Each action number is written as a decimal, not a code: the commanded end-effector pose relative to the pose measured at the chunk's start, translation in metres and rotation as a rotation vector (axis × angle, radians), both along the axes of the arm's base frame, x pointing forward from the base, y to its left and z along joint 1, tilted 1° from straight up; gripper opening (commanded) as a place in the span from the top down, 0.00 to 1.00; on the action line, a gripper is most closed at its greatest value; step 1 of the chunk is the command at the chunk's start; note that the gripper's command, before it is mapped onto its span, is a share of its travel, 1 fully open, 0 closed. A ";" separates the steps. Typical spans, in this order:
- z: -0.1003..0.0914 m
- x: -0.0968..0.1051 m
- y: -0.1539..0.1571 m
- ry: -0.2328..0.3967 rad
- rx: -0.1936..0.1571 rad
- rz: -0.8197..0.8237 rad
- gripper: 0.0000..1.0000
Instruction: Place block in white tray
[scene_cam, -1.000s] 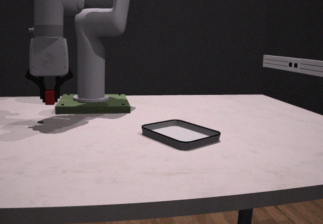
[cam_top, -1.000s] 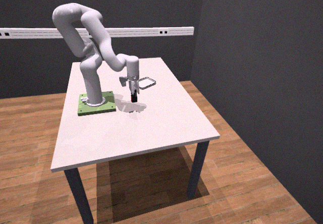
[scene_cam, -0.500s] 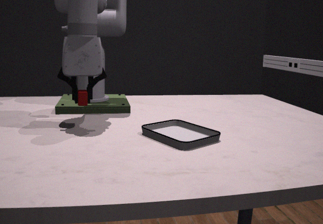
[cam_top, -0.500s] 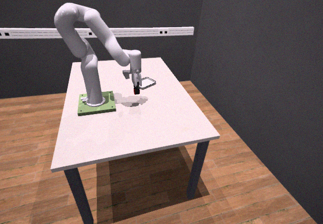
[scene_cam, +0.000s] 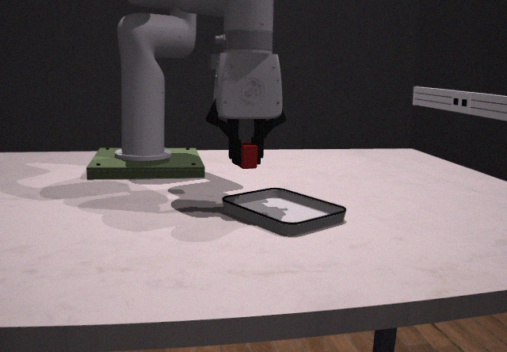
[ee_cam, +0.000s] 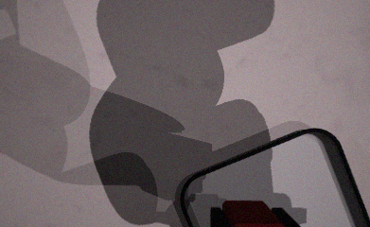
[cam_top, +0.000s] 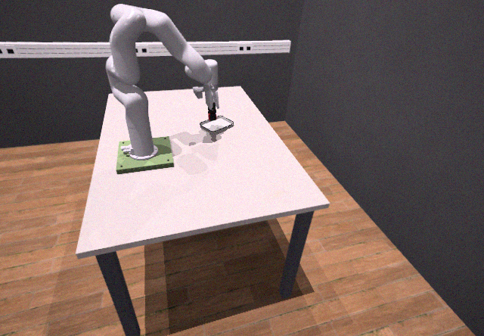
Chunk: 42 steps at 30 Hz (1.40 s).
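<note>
My gripper point(scene_cam: 247, 158) is shut on a small red block point(scene_cam: 248, 155) and holds it in the air above the table. The white tray point(scene_cam: 283, 210) with a dark rim lies on the table below it and a little to the right in the exterior view. In the top view the gripper point(cam_top: 212, 114) with the block hangs over the tray point(cam_top: 216, 123). The wrist view shows the red block point(ee_cam: 249, 213) at the bottom edge over the tray's corner point(ee_cam: 272, 184).
The arm's green base plate point(scene_cam: 145, 162) stands on the table behind and left of the tray. The arm's shadows fall across the table left of the tray. A white rail point(scene_cam: 459, 102) runs along the back wall.
</note>
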<state>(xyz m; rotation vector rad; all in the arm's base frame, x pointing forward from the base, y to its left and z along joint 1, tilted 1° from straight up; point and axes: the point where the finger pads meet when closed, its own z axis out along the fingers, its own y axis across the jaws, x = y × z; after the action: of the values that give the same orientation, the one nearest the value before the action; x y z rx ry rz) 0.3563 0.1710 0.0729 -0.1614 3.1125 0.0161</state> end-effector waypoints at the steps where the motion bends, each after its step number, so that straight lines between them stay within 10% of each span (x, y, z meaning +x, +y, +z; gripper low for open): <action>1: -0.010 0.037 0.052 0.022 -0.010 -0.008 1.00; 42: -0.033 0.037 0.053 0.022 -0.010 -0.008 1.00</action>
<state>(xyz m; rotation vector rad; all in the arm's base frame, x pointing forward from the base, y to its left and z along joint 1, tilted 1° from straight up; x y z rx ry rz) 0.3920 0.2232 0.0454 -0.1506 3.1376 0.0002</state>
